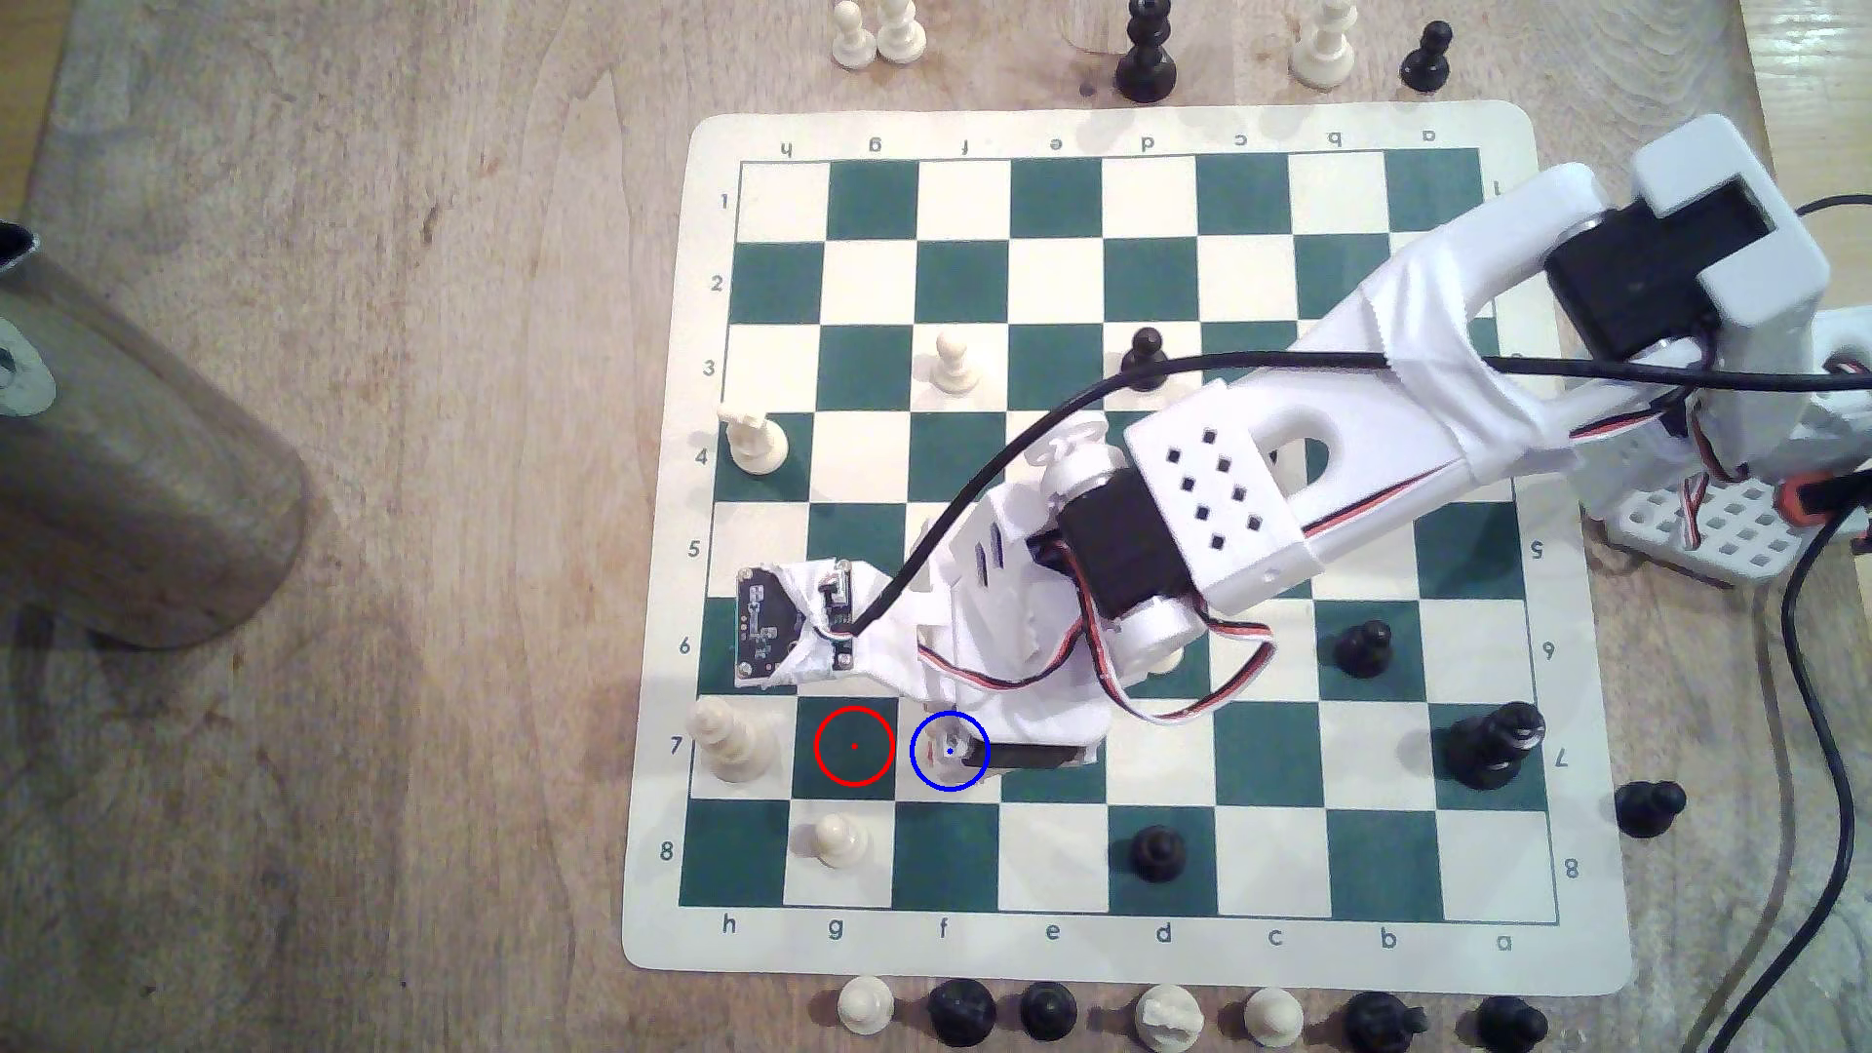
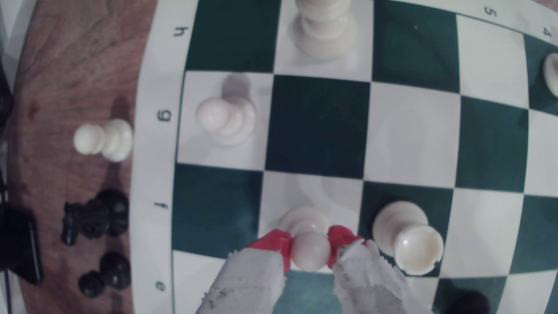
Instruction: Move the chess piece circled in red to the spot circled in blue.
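Observation:
The chess piece circled in red, a small cream pawn (image 2: 310, 250), stands on the cream square that carries the blue circle (image 1: 920, 782). In the wrist view that cream square (image 2: 311, 193) shows bare in front of the pawn. My gripper (image 2: 310, 252) is shut on the pawn's round head, one red fingertip (image 2: 276, 241) pressed against each side. In the exterior view the gripper (image 1: 960, 750) sits inside the blue ring, under the white arm. The red circle (image 1: 854, 746) rings a bare green square just to the exterior view's left of it.
A cream rook (image 2: 407, 238) stands on the green square right beside my fingers. A cream king (image 1: 727, 744) and another cream pawn (image 1: 839, 840) stand close by. Black pieces (image 1: 1155, 851) dot the board; spare pieces line its edges. A metal cylinder (image 1: 122, 456) stands off the board.

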Robot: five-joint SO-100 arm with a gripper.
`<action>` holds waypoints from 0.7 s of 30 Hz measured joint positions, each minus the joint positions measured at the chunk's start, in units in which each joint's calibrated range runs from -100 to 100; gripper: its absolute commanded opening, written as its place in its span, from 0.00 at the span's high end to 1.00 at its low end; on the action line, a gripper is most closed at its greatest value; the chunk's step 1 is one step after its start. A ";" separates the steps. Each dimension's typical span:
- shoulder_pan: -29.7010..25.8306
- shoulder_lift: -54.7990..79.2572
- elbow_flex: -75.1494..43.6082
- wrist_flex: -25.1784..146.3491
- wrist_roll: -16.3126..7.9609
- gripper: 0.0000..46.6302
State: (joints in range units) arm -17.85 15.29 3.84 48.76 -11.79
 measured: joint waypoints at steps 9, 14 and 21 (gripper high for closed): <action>0.00 1.84 0.00 -1.27 0.00 0.96; 0.00 1.84 0.00 -1.43 0.00 0.68; -0.59 1.84 0.63 -1.43 0.68 0.66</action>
State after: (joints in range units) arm -18.44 17.13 4.47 47.33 -11.11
